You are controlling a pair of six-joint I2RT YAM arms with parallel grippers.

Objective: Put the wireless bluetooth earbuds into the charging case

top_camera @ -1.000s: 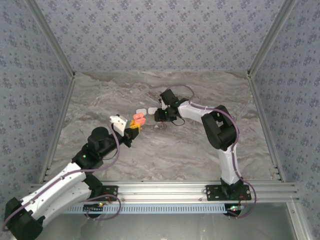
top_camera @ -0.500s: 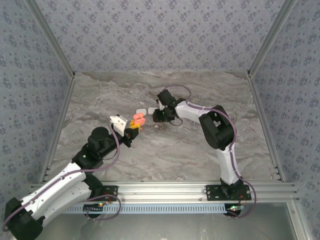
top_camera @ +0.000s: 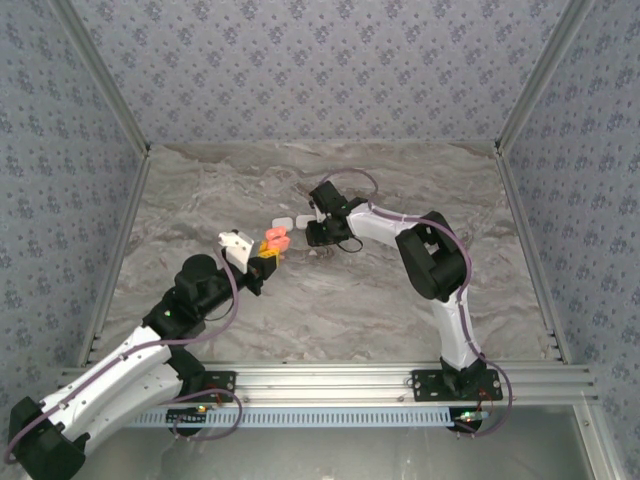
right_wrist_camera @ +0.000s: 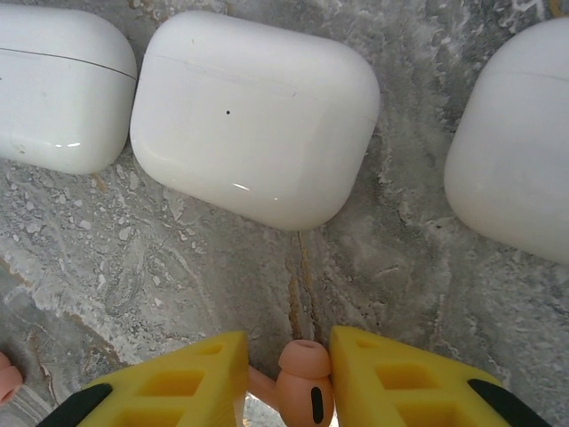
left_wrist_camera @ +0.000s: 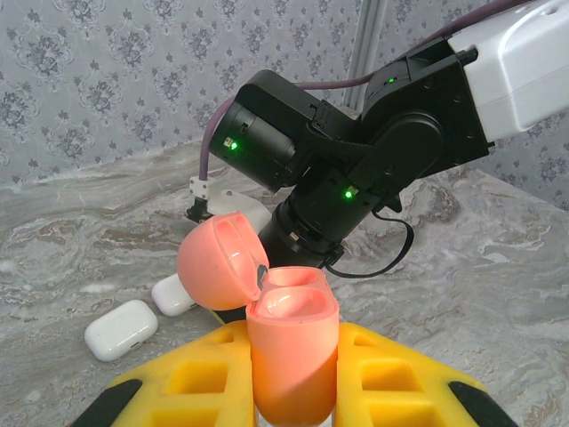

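From above, the left arm reaches up from the lower left corner, and the left gripper sits just left of the middle of the table. It is closed on a salmon case. In the left wrist view the yellow fingers press both sides of the case body, which stands upright between them. Its lid is swung open and leans to the left on its hinge, so the two wells inside are on show. I cannot tell whether anything lies in them.

Just beyond the case, two white cases lie shut on the marble, one beside the other.

To their right the right arm bends down to the table, with its black wrist close behind the open salmon case. In the right wrist view the right gripper points down at a slant towards the marble. Its jaws are drawn in to a narrow gap, and an orange earbud sits in that gap. The earbud's rubber tip is against the right finger and its stem reaches the left finger, but it is not yet pinched between them. Whether it rests on the table or is lifted off it, I cannot tell.

Past the fingertips, three white cases lie shut in a row, the left two touching and the right one apart. The middle one is in full view, while the outer two are cut by the edges.
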